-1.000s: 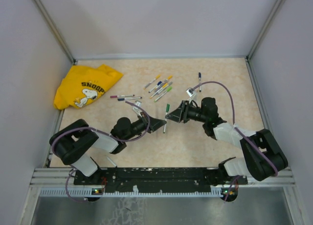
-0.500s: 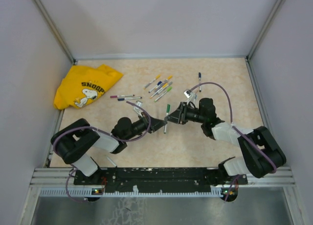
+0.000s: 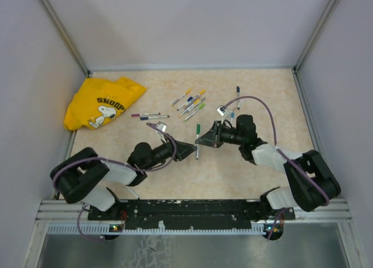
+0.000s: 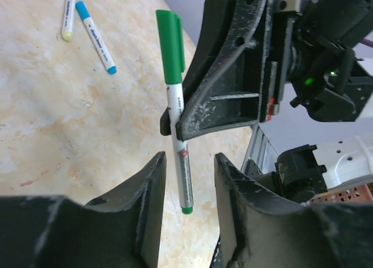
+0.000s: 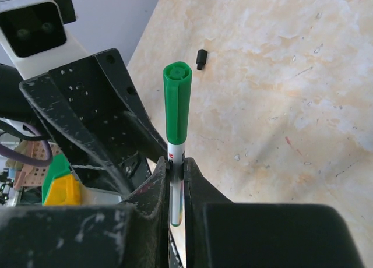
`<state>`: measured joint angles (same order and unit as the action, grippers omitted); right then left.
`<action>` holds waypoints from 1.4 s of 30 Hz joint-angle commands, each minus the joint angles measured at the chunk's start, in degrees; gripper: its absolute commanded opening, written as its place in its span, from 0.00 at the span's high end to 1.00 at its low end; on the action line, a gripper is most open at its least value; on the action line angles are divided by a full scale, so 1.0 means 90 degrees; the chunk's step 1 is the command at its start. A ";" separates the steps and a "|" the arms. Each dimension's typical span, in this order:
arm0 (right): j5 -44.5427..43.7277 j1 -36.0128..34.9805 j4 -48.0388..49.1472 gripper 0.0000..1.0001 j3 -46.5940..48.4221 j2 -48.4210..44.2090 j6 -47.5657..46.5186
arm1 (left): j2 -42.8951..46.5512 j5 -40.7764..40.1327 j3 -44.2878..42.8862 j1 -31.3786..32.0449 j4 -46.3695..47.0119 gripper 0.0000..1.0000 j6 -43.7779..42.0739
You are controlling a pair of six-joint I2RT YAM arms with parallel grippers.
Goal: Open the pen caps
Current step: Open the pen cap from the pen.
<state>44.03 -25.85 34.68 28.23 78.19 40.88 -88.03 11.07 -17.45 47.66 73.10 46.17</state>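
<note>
green cap (image 4: 170,46) on its pen (image 4: 183,183), pinched by the right gripper (image 5: 176,170)

top view: shows both arms folded low and reaching inward to meet mid-table, left gripper (image 3: 189,150) nose to nose with the right one at the pen, cap end pointing away from the bases. shows too what the wrists miss: yellow cloth (image 3: 102,102) in the far left corner, fan of capped pens (image 3: 191,103) beyond the grippers, pair of pens (image 3: 150,115) beside the cloth, lone pen (image 3: 238,95) far right. cannot tell jaw gaps from here.

left wrist view: looks along its own fingers (image 4: 148,192), spread apart either side of the lower barrel, a gap on each side. catches the right gripper clamped on the barrel just under the cap.

right wrist view: looks along its own fingers (image 5: 157,186), squeezed tight on the white barrel, cap standing clear above them. alone picks out a small black cap (image 5: 201,58) lying loose on the table.
</note>
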 commanded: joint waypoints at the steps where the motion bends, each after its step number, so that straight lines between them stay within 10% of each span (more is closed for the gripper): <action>1: 0.0272 -0.0043 -0.0238 1.00 0.0474 -0.0143 -0.0584 | 0.0651 0.0062 0.0415 0.0032 0.0076 0.51 -0.0741; 16: 0.2111 -0.0009 -0.1760 1.00 0.1193 0.0097 -0.2763 | 0.2958 -0.0622 0.1578 -0.0108 -0.0120 0.01 -0.1796; 30: 0.2439 -0.0294 -0.2576 1.00 0.1489 0.0353 -0.3529 | 0.3311 -0.0046 0.1579 -0.0475 -0.0258 0.01 -0.1539; 42: 0.2459 -0.0462 -0.2945 1.00 0.1624 0.0470 -0.3862 | 0.1705 0.1629 0.1635 -0.1422 0.2125 0.01 -0.0131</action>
<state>64.66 -29.15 8.34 39.55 82.26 8.38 -68.29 19.05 -2.68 36.27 79.26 39.51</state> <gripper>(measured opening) 0.045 0.995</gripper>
